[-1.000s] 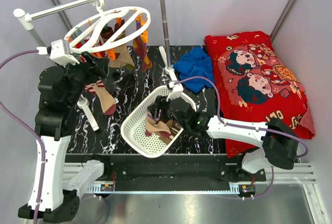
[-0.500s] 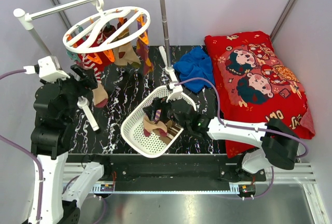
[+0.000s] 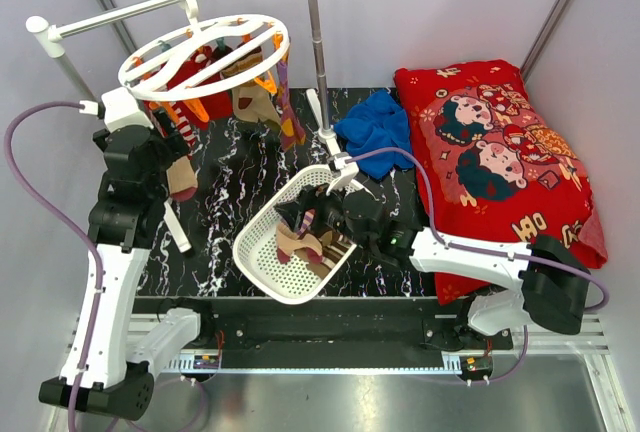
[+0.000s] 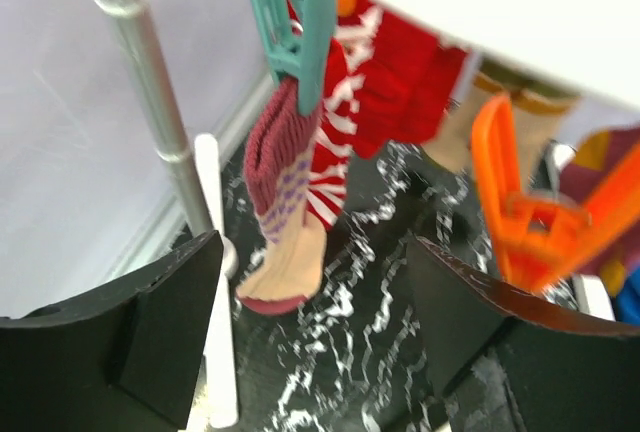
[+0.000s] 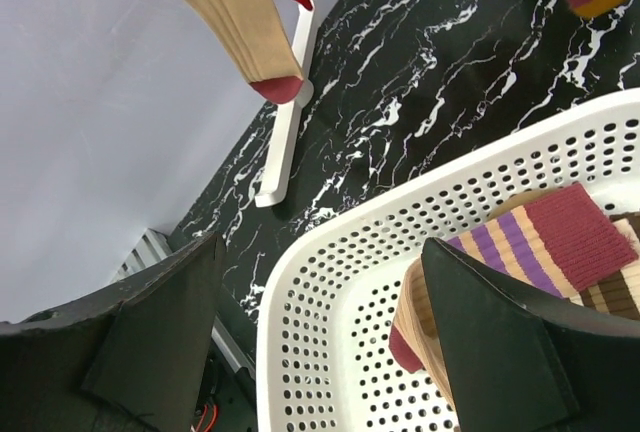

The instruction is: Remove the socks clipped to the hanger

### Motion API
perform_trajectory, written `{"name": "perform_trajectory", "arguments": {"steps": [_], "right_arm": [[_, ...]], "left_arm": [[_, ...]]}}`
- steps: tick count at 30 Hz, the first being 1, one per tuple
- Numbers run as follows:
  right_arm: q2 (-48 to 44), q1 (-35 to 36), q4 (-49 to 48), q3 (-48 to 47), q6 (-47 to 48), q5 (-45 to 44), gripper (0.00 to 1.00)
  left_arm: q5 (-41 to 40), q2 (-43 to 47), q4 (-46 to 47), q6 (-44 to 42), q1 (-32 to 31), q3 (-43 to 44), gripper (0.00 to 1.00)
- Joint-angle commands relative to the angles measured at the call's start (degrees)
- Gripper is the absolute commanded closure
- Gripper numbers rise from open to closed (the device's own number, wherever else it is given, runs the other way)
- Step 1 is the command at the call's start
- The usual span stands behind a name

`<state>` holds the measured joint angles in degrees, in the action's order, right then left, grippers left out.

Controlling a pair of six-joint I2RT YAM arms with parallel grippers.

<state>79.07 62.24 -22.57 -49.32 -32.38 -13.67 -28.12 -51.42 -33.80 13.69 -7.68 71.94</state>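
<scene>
Black marble-patterned tabletop (image 3: 208, 252) with a metal rail (image 3: 150, 10) across the rear. From the rail hangs the hanger (image 3: 204, 52), with the socks (image 3: 250, 102) clipped around its rim. The left gripper (image 4: 315, 257) sits below the ring with its jaws spread wide and nothing between them. Straight ahead of it, untouched, a maroon-and-tan sock (image 4: 285, 202) hangs from a teal clip (image 4: 295, 22). A red-and-white striped sock (image 4: 350, 142) hangs just behind, and an orange clip (image 4: 530, 212) is above its right finger. The right gripper (image 5: 322, 252) (also wide open and empty) hovers over the rim of a white perforated basket (image 5: 340, 332), where loose striped socks (image 5: 560, 242) lie beyond its right finger.
</scene>
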Motion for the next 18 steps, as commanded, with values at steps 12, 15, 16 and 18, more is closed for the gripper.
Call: {"name": "perform_trajectory", "arguments": {"steps": [12, 15, 16, 18], "right_arm": [[-5.50, -0.01, -3.36, 1.16, 2.59, 0.75, 0.12], [-5.50, 0.08, -3.89, 1.42, 2.59, 0.93, 0.12], [-5.50, 0.08, -3.89, 1.51, 2.59, 0.84, 0.12], [-5.50, -0.01, -3.89, 1.59, 2.50, 1.10, 0.12]], "left_arm": [[0.96, -1.32, 10.69, -6.49, 2.06, -0.49, 0.86], [2.80, -0.09, 9.90, -6.40, 2.06, -0.66, 0.99], [3.50, 0.26, 9.55, -6.49, 1.97, -0.84, 1.00], [2.99, 1.23, 9.37, -6.66, 2.06, -1.36, 1.00]]}}
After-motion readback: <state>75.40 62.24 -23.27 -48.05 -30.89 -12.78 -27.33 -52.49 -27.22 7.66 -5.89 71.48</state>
